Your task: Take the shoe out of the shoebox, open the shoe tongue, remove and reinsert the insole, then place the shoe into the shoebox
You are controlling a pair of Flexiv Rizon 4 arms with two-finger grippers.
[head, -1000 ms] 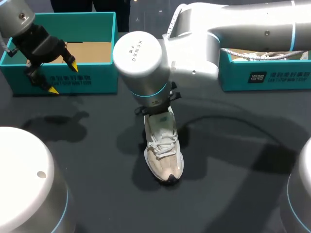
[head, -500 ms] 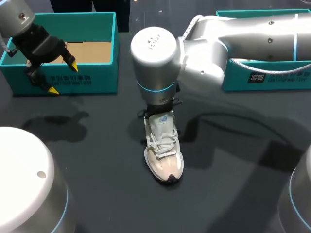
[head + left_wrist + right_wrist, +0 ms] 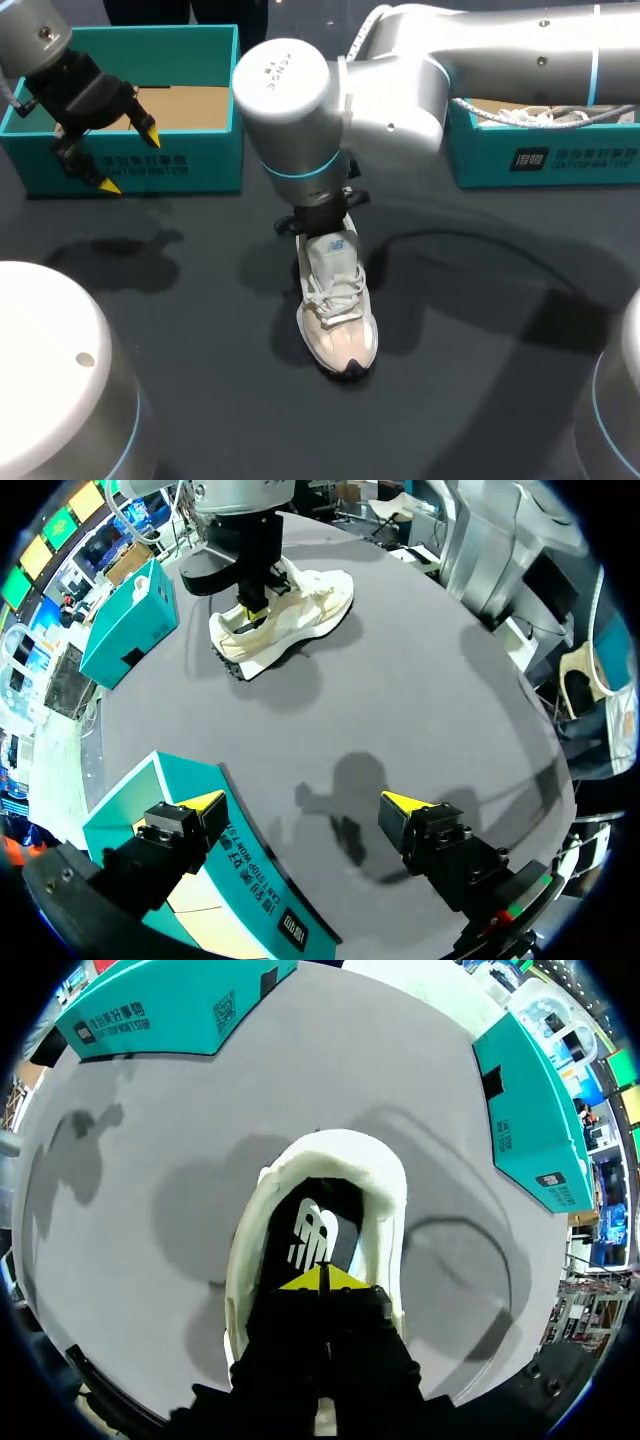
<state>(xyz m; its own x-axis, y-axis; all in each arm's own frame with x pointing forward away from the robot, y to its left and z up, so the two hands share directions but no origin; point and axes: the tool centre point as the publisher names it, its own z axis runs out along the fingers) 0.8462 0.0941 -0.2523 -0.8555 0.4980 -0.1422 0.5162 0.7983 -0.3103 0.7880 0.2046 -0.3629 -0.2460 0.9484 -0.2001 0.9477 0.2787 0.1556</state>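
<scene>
Shoe (image 3: pixel 337 300) is out of the shoebox (image 3: pixel 150 165); right tool (image 3: pixel 322 1280), clenched, sits inside the shoe at the insole (image 3: pixel 312 1232); boxing remains

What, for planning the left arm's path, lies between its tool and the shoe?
Only bare table, as the head view shows, between left tool and shoe.

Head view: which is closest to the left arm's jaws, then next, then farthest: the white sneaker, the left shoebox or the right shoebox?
1. Left shoebox, at the table's left.
2. White sneaker, mid-table.
3. Right shoebox, far right.
</scene>
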